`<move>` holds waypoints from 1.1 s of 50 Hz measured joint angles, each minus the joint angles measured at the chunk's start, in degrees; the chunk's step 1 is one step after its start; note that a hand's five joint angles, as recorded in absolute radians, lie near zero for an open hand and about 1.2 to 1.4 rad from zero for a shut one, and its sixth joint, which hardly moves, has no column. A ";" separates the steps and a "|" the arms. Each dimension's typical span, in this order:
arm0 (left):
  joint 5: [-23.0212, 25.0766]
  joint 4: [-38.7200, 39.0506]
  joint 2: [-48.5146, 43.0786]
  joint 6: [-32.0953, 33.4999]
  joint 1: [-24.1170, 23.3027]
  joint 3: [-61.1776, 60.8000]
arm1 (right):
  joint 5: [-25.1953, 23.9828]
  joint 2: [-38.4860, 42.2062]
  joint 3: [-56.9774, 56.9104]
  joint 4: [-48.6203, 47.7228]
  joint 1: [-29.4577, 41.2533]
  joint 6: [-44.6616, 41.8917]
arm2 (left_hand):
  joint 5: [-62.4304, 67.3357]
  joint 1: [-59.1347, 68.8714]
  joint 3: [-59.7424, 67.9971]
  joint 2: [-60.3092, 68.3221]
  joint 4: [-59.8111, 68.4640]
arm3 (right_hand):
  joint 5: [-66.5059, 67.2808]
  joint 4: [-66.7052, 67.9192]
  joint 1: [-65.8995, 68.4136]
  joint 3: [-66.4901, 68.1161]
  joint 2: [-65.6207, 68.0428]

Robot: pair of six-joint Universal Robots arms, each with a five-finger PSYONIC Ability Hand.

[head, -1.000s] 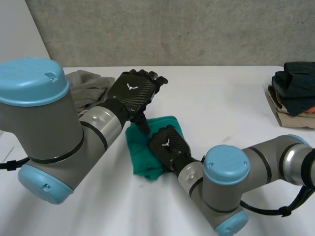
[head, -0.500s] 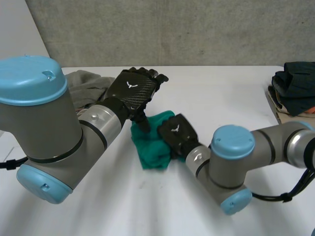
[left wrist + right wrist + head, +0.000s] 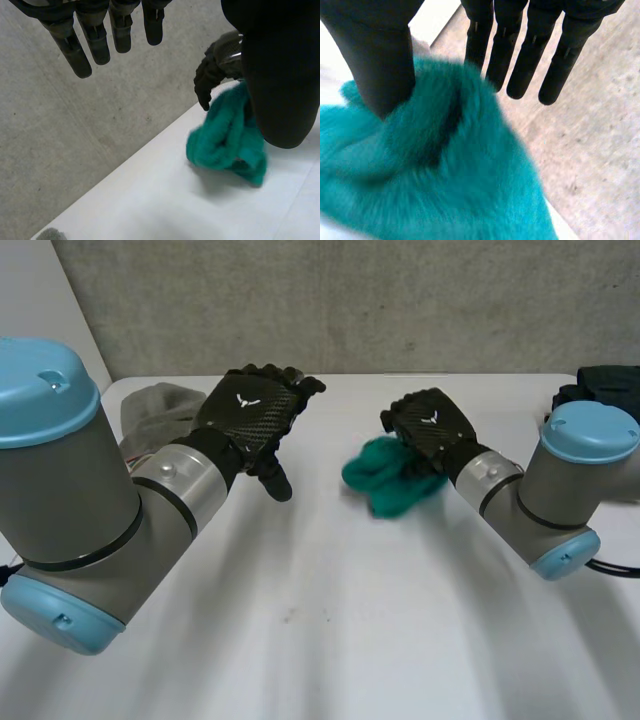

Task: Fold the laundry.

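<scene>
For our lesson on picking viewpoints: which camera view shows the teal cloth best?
The left wrist view: the bunched teal cloth shows nearly whole, held by the right hand. The head view has it smaller, partly behind that hand. The right wrist view gives a close patch against the thumb.

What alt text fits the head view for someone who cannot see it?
The right robot hand pinches a bunched green cloth at the white table's middle. The left robot hand hovers open nearby, holding nothing. A grey garment lies behind the left arm; dark clothes sit at the far right.
</scene>
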 measured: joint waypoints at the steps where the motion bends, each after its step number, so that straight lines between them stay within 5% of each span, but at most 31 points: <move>1: 0.02 0.02 -0.03 -0.01 0.02 -0.18 | 0.01 0.24 0.05 0.31 -0.29 -0.01 | 0.00 0.00 0.00 0.00 0.00 | -1.88 -1.80 -1.70 -1.56 -1.55; 26: 0.19 0.23 -1.12 0.00 0.15 -1.52 | 0.68 -0.85 6.52 10.96 -6.45 -1.38 | 0.00 0.00 0.00 0.00 0.00 | -25.24 -24.91 -24.64 -25.41 -25.86; 47: 0.26 0.99 -1.92 0.00 0.36 -1.88 | 7.37 5.72 2.98 8.90 -5.14 -4.80 | 0.00 0.00 0.00 0.00 0.00 | -21.46 -22.70 -23.91 -22.66 -23.93; 50: 0.25 0.99 -1.97 -0.01 0.45 -1.93 | 8.38 6.53 2.37 6.62 -4.83 -5.03 | 0.00 0.00 0.00 0.00 0.00 | -18.00 -6.10 -6.70 -6.14 -6.41; 55: 0.25 0.96 -1.98 0.03 0.50 -1.96 | 9.35 6.51 1.22 3.63 -4.04 -4.74 | 0.00 0.00 0.00 0.00 0.00 | -18.09 -10.76 -11.18 -10.92 -11.71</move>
